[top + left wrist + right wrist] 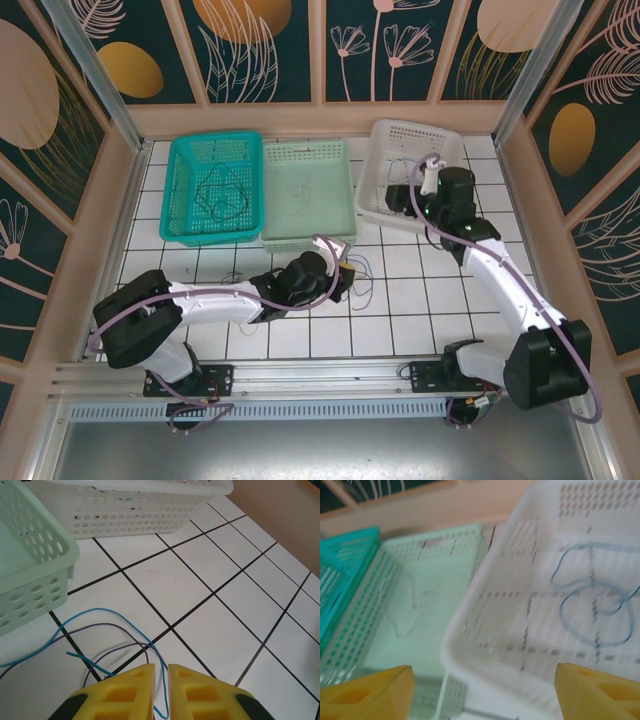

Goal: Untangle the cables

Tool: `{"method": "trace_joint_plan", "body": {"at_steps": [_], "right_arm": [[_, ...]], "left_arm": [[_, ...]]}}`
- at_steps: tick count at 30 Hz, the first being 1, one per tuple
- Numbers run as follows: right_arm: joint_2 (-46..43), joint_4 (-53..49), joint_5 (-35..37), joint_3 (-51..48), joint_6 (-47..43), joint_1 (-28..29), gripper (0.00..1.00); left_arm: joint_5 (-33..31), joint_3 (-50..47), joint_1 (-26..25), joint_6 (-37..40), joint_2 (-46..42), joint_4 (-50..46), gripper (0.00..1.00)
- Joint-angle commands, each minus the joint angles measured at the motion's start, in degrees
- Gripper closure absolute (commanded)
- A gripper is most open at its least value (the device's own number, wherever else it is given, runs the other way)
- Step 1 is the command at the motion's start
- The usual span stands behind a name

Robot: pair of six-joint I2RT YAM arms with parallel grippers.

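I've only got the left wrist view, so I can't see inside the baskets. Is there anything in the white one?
Observer: Yes, a blue cable lies in loose loops on the floor of the white basket.
Operator: Where's the right end effector?
Observer: The right end effector hangs over that white basket, jaws wide apart, with nothing between them.
Operator: And the basket furthest left?
Observer: The teal basket holds a black cable lying in loops on its floor.
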Motion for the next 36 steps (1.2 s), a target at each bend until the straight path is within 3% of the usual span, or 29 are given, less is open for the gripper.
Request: {"method": "trace_joint_plan", "body": {"at_steps": [1,5,11,15,21,36], "right_arm": [[-4.0,0.2,-10.0,-6.7,9.8,1.3,0.28],[-6.1,1.5,-8.1,-12.8,12.3,5.0,0.29],[-7.6,1.2,-5.7,-16.0,11.8,12.4,0.31],[-9.5,0.8,-4.7,-17.0,12.2,14.8,0.35],[-5.9,1.5,-3.2,-15.2,9.8,18.6,0.37],[7.0,-2.8,-5.4,-8.3,3.6,22.6,0.45]], "left_arm": [[0.4,-1.0,-0.3,-1.1,-0.8,0.9,0.84],[-1.4,-1.2,-0.3,-1.4,-1.9,-0.6,0.83],[-5.1,-3.8,-0.3,-1.2,-6.6,-3.4,0.62],[-4.4,-7.3,-0.3,-1.6,-8.6,-4.1,0.56],[-1.4,-7.1,-0.3,0.2,-5.0,-9.6,0.59],[2.5,-9.5,-0.3,-0.1,-3.0,-5.8,0.58]]}}
